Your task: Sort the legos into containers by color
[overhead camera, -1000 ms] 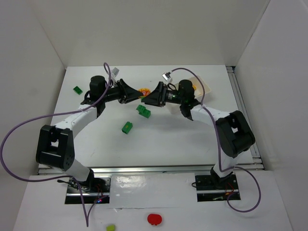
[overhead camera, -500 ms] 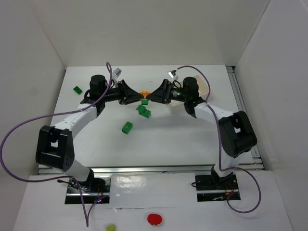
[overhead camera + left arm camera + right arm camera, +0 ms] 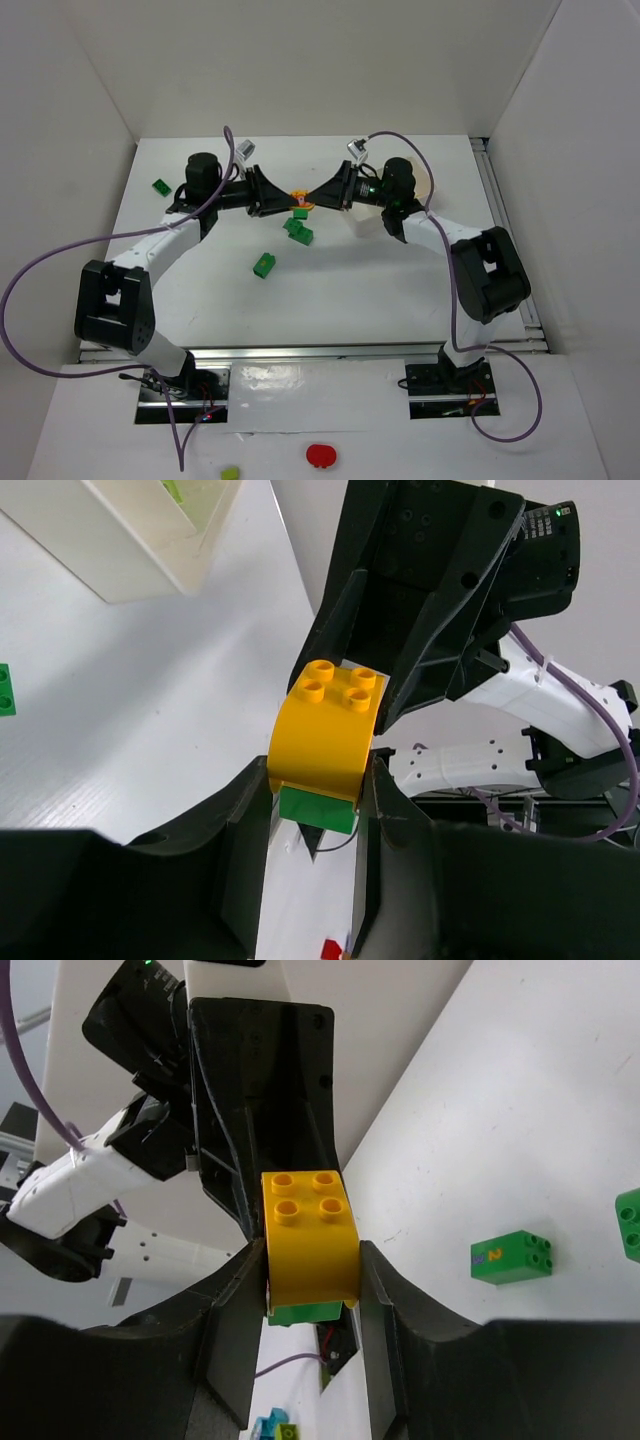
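A yellow-orange lego is stuck on top of a green lego, and the pair hangs above the table's far middle. My left gripper is shut on this pair from the left. My right gripper is shut on the yellow lego from the other side, with the green one below it. The two grippers face each other nose to nose. The white container lies behind the right arm, mostly hidden. Loose green legos lie on the table.
A green lego marked with a 2 and another at the frame edge lie left of my right gripper. A red round thing and a lime blob sit on the front ledge. White walls surround the table.
My right gripper has moved left up to the held lego pair and shut on it. The left gripper has stayed in place, still gripping.
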Action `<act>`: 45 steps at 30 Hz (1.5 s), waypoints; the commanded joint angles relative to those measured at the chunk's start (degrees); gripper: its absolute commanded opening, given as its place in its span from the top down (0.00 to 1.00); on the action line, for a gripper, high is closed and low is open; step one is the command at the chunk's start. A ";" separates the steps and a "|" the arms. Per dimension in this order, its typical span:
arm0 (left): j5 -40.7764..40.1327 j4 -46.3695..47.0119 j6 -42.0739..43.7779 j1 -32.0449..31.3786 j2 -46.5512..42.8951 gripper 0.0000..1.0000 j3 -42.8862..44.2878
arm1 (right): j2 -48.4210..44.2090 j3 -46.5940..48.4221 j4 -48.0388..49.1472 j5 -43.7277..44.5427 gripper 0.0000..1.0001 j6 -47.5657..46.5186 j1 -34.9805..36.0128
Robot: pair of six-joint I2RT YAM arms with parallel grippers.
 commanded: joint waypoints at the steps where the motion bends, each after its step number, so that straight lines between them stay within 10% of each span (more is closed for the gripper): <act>1: 1.00 -2.25 3.36 0.19 0.87 1.00 2.77 | -0.64 2.50 3.99 -0.74 0.81 0.58 0.00; 3: 1.00 -4.98 5.29 0.19 1.49 0.83 4.96 | -1.70 2.50 2.48 0.76 0.82 -0.22 0.00; 6: 2.31 -6.84 6.44 0.19 2.10 0.30 4.97 | -3.98 1.10 0.20 4.27 0.85 -2.23 -0.53; 13: 5.75 -3.15 6.35 0.19 2.10 0.15 0.76 | -5.75 1.10 -7.02 7.98 0.86 -5.77 -1.06; 28: 8.83 11.95 -2.87 -1.56 4.47 0.28 -0.66 | -2.94 1.63 -2.36 4.20 0.86 -3.30 -1.06; 32: 8.83 11.97 -3.40 -3.23 5.62 0.45 0.48 | -2.94 2.15 -2.36 4.19 0.86 -3.30 -0.53; 37: 7.69 8.03 -1.74 -3.76 6.67 1.00 2.06 | -2.94 2.15 -3.50 4.72 0.86 -3.82 -0.53; 45: 5.93 -0.06 5.11 -3.76 5.62 1.00 0.93 | -7.67 0.83 -8.51 10.16 0.87 -5.75 -5.62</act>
